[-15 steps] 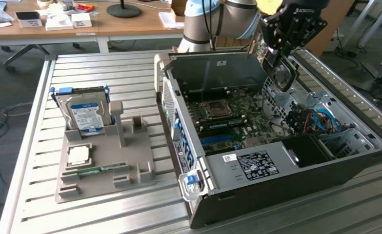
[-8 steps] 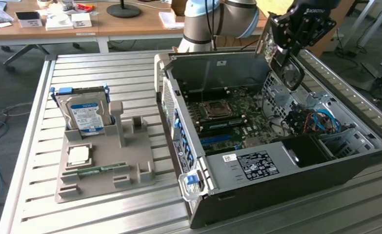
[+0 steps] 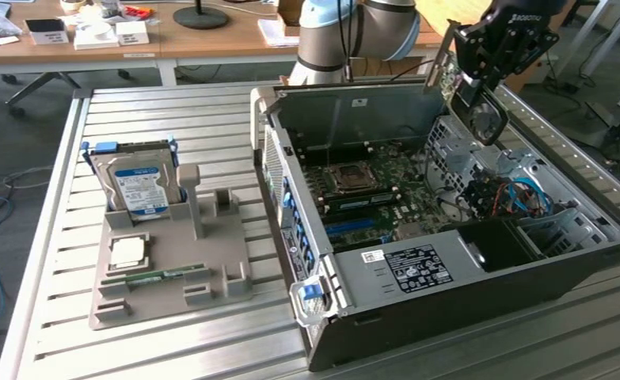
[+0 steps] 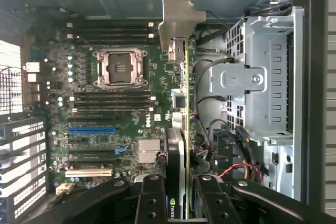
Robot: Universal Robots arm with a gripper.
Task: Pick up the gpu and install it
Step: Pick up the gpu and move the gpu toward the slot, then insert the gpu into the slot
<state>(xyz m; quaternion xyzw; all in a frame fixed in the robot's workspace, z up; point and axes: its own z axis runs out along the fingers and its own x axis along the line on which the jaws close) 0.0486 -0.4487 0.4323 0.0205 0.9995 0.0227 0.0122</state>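
My gripper (image 3: 477,75) hangs above the far right corner of the open computer case (image 3: 447,317), shut on the gpu (image 3: 485,119). The card hangs upright below the fingers, its round fan facing the camera and its metal bracket (image 3: 438,67) pointing up toward the case's back wall. In the wrist view the gpu (image 4: 184,129) appears edge-on between the two black fingers (image 4: 152,203). It is held over the motherboard (image 4: 121,124), beside the cables and drive cage (image 4: 262,87). The card is clear of the board, well above the blue slot (image 4: 92,129).
On the exterior view's left, a grey holder (image 3: 167,309) carries a silver hard drive (image 3: 135,186), a CPU (image 3: 128,252) and a green RAM stick (image 3: 167,275). The case's power supply (image 3: 420,269) sits at its near side. The arm's base (image 3: 341,39) and a cluttered desk (image 3: 130,47) stand behind.
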